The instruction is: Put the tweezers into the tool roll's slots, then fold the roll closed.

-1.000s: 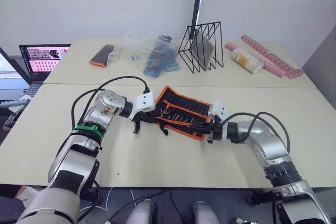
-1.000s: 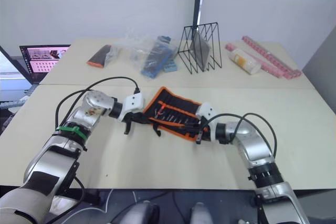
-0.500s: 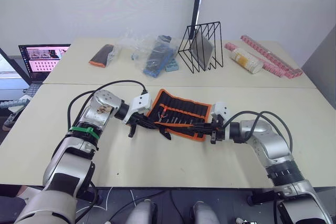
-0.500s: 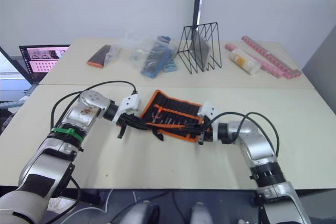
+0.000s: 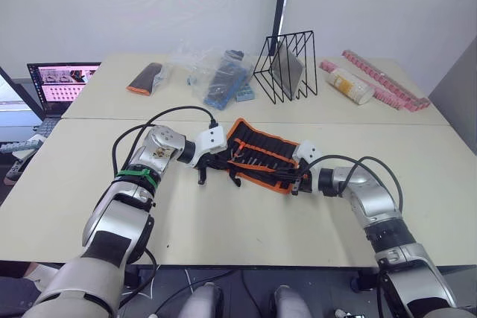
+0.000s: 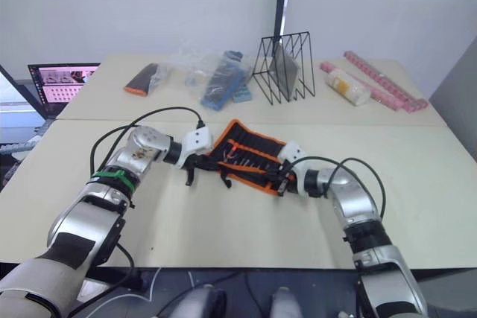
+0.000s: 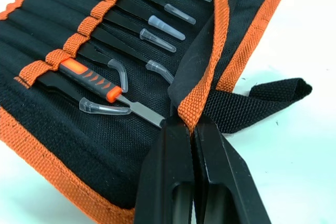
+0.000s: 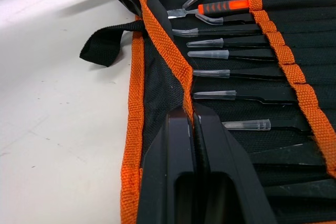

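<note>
The tool roll (image 5: 262,152), black with orange binding, lies open on the table between my arms. Several black tweezers (image 7: 157,24) with clear tip caps sit in its slots, next to a tool with an orange handle (image 7: 86,77). My left gripper (image 7: 190,124) is shut on the orange-bound flap at the roll's left end. My right gripper (image 8: 189,110) is shut on the same flap edge at the right end (image 5: 297,182). The flap is raised and leans over the tweezer tips. The black strap (image 8: 107,43) trails on the table by the left gripper.
At the back stand a black wire rack (image 5: 285,65), a clear plastic bag of blue items (image 5: 220,80), a small black-and-orange pouch (image 5: 145,78), a bottle (image 5: 350,85) and pink strips (image 5: 387,83). A laptop (image 5: 63,83) sits far left.
Both grippers have drawn in toward each other and away from the table's near edge. The roll still sits with its near flap raised.
</note>
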Robot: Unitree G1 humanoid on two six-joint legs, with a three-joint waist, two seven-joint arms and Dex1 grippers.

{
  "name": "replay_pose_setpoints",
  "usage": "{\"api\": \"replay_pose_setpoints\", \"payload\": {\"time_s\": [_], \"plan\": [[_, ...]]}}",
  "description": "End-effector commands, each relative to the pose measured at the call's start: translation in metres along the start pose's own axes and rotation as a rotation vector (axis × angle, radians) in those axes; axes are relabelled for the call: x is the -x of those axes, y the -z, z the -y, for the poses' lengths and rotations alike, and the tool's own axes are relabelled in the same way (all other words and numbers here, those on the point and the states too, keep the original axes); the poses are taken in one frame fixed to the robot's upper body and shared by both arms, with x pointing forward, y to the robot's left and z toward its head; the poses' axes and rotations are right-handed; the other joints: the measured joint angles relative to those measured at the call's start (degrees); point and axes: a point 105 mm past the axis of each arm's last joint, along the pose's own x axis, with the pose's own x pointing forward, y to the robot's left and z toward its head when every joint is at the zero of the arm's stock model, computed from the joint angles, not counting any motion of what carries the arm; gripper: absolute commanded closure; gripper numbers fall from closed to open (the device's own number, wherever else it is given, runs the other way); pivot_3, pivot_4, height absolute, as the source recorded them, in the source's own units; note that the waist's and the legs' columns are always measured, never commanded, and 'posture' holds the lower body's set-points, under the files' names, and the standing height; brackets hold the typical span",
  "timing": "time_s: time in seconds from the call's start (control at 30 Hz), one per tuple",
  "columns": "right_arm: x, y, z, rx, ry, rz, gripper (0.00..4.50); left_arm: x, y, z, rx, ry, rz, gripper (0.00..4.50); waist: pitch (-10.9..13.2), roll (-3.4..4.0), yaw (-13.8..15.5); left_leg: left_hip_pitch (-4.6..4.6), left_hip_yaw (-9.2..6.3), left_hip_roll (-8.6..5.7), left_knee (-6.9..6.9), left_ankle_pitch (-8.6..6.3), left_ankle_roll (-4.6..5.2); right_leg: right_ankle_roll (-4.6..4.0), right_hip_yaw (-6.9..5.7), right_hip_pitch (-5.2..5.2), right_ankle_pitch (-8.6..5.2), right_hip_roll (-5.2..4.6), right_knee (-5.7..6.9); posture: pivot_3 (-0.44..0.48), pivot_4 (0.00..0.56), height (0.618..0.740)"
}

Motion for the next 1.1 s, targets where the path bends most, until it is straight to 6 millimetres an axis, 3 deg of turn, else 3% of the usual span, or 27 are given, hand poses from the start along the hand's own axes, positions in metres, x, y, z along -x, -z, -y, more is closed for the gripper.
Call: {"api": "replay_pose_setpoints", "payload": {"time_s": [0.03,0.3,0.57,0.73,0.77,0.83,1.0,1.1], "plan": [[0.004,-0.003,0.013,0.042,0.07,0.0,4.46,0.007,-0.014,-0.014,-0.032,-0.066,0.018,4.5,0.0,0.0,0.0,-0.01,0.0,0.0,0.03,0.0,0.0,0.0,0.0,0.0,0.0,0.0,0.01,0.0,0.15,0.687],[0.001,0.002,0.009,0.057,0.068,0.002,4.46,0.005,-0.023,-0.023,-0.026,-0.118,0.04,4.5,0.0,0.0,0.0,-0.03,-0.01,-0.01,0.09,-0.01,0.02,0.01,-0.01,0.0,0.0,0.0,0.06,0.0,0.15,0.687],[0.005,0.0,0.007,0.05,0.066,0.028,4.5,0.012,-0.027,-0.031,-0.041,-0.168,0.045,1.97,0.0,0.0,0.0,-0.03,-0.01,-0.02,0.1,-0.02,0.03,0.02,0.0,0.01,-0.01,0.0,0.06,0.0,0.15,0.687],[0.016,-0.02,0.016,0.049,0.125,0.13,4.5,0.025,-0.028,-0.039,-0.039,-0.221,0.067,0.26,0.0,0.0,0.0,-0.03,-0.01,-0.02,0.09,-0.03,0.04,0.02,0.0,-0.01,-0.01,0.0,0.07,0.0,0.15,0.687],[0.019,-0.025,0.017,0.043,0.134,0.157,4.5,0.028,-0.027,-0.04,-0.035,-0.236,0.073,0.05,0.0,0.0,0.0,-0.04,-0.01,-0.02,0.09,-0.03,0.04,0.02,0.0,-0.02,-0.01,0.0,0.07,0.0,0.15,0.687],[0.025,-0.033,0.016,0.041,0.129,0.192,4.5,0.035,-0.029,-0.045,-0.022,-0.274,0.109,0.05,0.0,0.0,-0.1,-0.06,-0.01,-0.02,0.09,-0.03,0.03,0.02,0.01,-0.04,-0.01,0.0,0.07,0.0,0.15,0.687],[0.039,-0.051,0.02,0.056,0.172,0.256,2.94,0.051,-0.043,-0.056,-0.006,-0.379,0.233,0.0,0.0,0.0,0.0,-0.06,-0.01,-0.01,0.09,-0.03,0.04,0.02,0.01,-0.04,-0.01,-0.01,0.07,0.0,0.15,0.687],[0.045,-0.06,0.027,0.075,0.245,0.293,1.98,0.051,-0.055,-0.054,0.005,-0.37,0.325,0.0,0.0,0.0,0.0,-0.07,-0.01,-0.02,0.09,-0.03,0.03,0.02,0.01,-0.05,-0.01,-0.03,0.07,0.0,0.15,0.687]]}}
